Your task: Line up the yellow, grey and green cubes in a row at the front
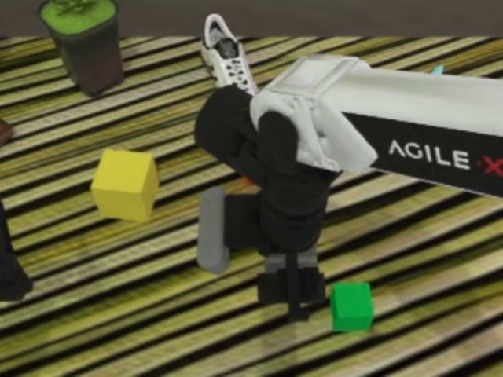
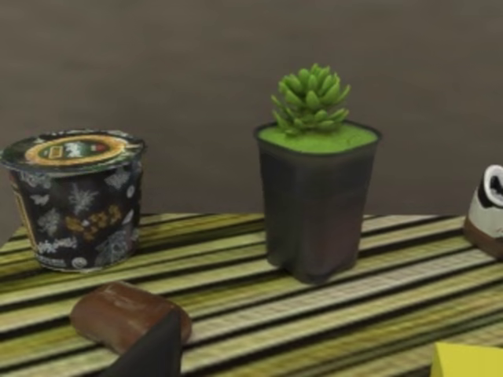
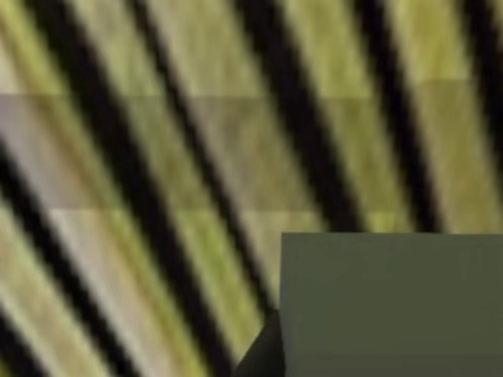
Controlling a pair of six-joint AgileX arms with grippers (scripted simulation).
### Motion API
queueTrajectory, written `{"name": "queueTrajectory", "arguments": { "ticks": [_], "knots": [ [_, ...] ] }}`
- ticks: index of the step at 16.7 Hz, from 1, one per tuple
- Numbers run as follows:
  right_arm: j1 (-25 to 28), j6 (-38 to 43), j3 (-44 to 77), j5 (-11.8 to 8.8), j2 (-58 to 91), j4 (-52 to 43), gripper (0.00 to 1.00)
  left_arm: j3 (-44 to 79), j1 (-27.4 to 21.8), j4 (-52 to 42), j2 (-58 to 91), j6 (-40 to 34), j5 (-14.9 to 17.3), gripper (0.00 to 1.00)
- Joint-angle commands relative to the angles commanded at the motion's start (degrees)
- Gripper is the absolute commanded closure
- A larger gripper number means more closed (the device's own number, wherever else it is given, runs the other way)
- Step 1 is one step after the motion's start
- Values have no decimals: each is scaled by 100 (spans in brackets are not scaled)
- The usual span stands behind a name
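Right pincer (image 1: 292, 292) at six o'clock, clamped on grey cube (image 3: 391, 302), held low near front to start row. Green cube (image 1: 351, 306) just beside, at three o'clock of it. Yellow cube (image 1: 125, 184) well apart, nine o'clock. Left arm parked; cannot tell its pincer.

Your top view looked steeply down on the striped table (image 1: 118, 314), the right arm (image 1: 424, 133) filling its upper right. Your left wrist view sat low near the table's left side, facing level toward the pot (image 2: 317, 206) and shoe (image 2: 489, 210), which the top view shared. Your right wrist view hung very close over the stripes and a grey cube (image 3: 391, 305).
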Motion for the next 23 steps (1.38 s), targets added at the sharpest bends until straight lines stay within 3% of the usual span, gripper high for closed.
{"name": "queueTrajectory", "arguments": {
  "ticks": [9, 14, 23],
  "knots": [
    [21, 10, -921, 5, 435, 1361, 100, 0, 0, 0, 0, 0, 0, 0],
    [24, 9, -972, 9, 462, 1430, 100, 0, 0, 0, 0, 0, 0, 0],
    [24, 9, -972, 9, 462, 1430, 32, 0, 0, 0, 0, 0, 0, 0]
  ]
}}
